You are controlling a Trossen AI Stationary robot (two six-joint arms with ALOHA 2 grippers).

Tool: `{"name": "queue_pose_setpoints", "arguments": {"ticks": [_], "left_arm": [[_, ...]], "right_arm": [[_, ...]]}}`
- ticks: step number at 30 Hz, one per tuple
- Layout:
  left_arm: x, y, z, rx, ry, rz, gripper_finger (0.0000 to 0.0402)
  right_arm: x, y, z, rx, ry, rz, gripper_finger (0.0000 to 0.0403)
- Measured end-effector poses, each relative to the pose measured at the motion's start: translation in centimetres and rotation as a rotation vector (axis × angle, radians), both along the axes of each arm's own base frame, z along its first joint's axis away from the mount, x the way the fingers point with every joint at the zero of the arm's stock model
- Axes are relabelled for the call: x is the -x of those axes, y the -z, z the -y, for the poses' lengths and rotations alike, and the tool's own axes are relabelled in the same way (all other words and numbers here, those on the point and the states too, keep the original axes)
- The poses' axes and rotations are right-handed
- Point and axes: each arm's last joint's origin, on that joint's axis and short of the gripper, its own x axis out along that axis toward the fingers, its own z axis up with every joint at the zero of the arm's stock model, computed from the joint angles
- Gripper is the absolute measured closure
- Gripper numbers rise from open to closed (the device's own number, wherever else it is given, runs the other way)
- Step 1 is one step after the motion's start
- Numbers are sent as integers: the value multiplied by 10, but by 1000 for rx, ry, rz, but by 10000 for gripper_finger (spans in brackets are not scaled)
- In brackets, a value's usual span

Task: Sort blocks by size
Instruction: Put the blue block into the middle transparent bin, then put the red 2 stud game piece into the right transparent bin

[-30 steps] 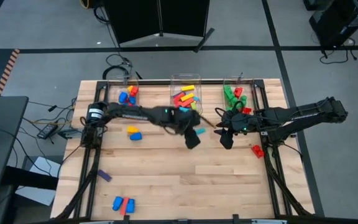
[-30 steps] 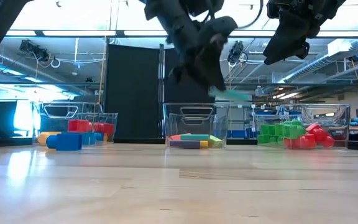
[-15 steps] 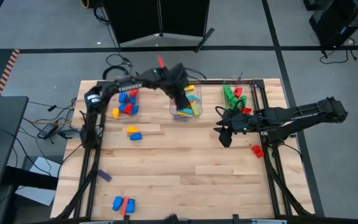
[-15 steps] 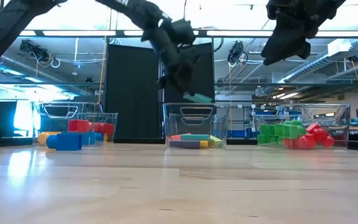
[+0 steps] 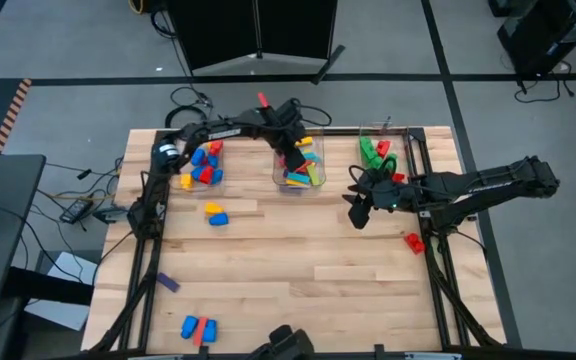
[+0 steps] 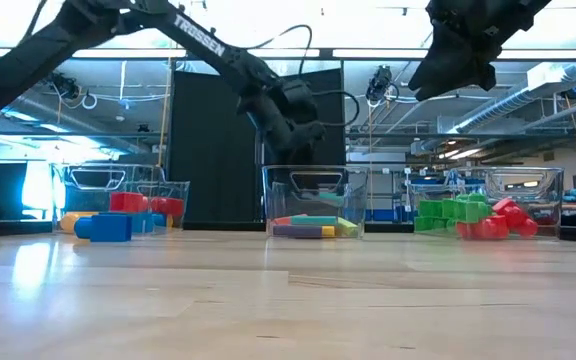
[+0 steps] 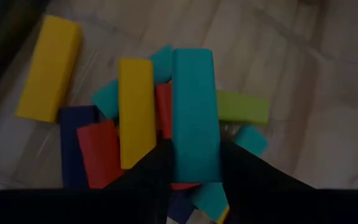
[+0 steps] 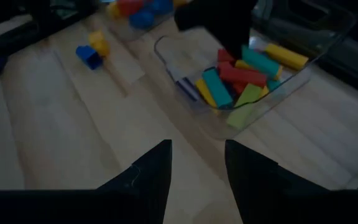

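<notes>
My left gripper hangs over the middle clear bin at the table's far edge, shut on a long cyan block. Below it in that bin lie long blocks in yellow, red, green and blue. The left bin holds blue, red and yellow blocks, and the right bin holds green and red ones. My right gripper waits open above the table, right of centre, with nothing between its fingers. My left gripper pinches the long cyan block's two long sides near its end between its two fingers. The fingers slant down from the far side and lie along the block, which sticks out ahead of them over the pile. Whether its far end touches the pile I cannot tell.
Loose blocks lie on the table: a yellow and blue pair at the left, a purple one, two blue ones and a red one near the front edge, and a red one by the right arm.
My left gripper has swung from above the table's middle toward the far edge and sunk over the middle bin, carrying the cyan block along. The block now hangs just above the pile in that bin.
</notes>
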Motion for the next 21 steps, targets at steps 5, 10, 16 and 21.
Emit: {"name": "queue_pose_setpoints", "arguments": {"ticks": [5,10,16,21], "left_arm": [[-2,6,-2,-6,-6,-10,275],[-2,6,-2,-32,21,-13,270],[-3,6,-2,-45,16,-9,226],[-5,4,-4,-96,40,12,178]], "right_arm": [[0,0,4,-28,60,26,243],[0,0,6,-44,87,36,243],[0,-1,6,-44,89,37,243],[0,0,6,-42,89,37,243]]}}
